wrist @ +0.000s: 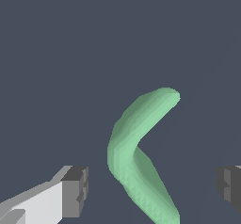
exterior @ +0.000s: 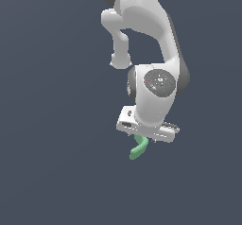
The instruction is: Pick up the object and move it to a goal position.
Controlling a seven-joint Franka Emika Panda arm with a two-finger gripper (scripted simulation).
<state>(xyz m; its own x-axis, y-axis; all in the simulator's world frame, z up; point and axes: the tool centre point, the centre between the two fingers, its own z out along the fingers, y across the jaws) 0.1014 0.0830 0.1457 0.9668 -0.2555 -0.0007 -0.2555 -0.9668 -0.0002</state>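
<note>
The object is a small mint-green bent piece with rounded ends. In the exterior view the object [exterior: 138,148] lies on the dark grey floor and pokes out from under the white hand. In the wrist view the object [wrist: 136,152] lies between the two dark fingertips, touching neither. My gripper [wrist: 150,188] is open, with wide gaps on both sides of the object. One fingertip [wrist: 75,190] and the other fingertip [wrist: 229,186] show at the picture's edges. In the exterior view the hand [exterior: 147,127] hides the fingers.
The white arm [exterior: 151,39] reaches down from the top of the exterior view. A plain dark grey floor [exterior: 47,125] surrounds the object.
</note>
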